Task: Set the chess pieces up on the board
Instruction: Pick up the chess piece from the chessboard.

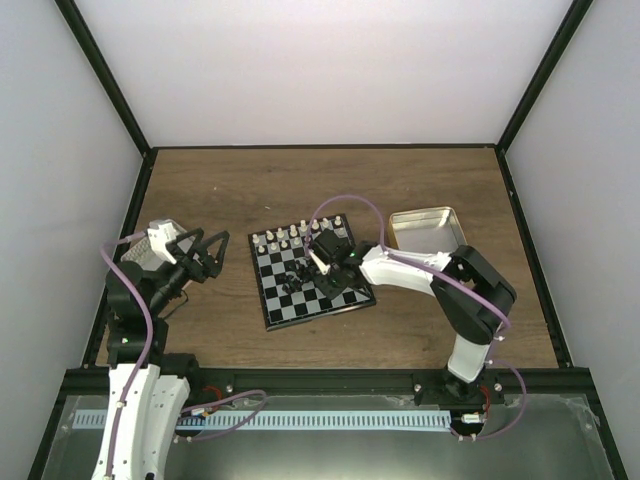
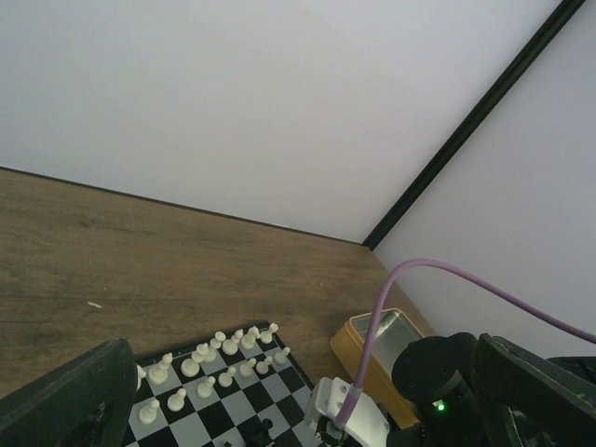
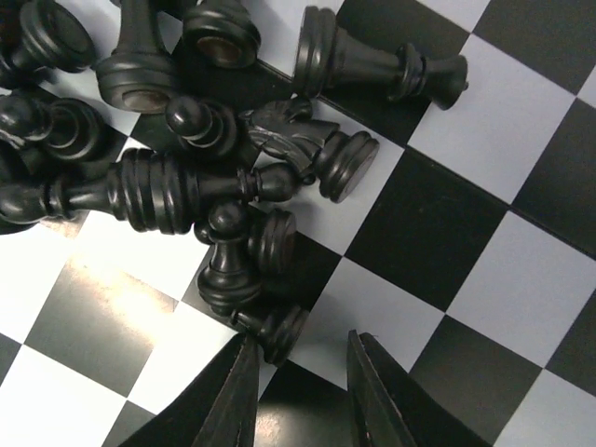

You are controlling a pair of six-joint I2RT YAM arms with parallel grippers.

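Black chess pieces (image 3: 158, 191) in a heap on checked board (image 3: 438, 223)

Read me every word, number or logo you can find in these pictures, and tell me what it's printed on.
None: no readable text in any view.
board: plain checks only; no lettering can be made out on its border.
black chess pieces: unmarked up close.
white pieces: no markings visible.
metal tin: bare metal, no label showing.
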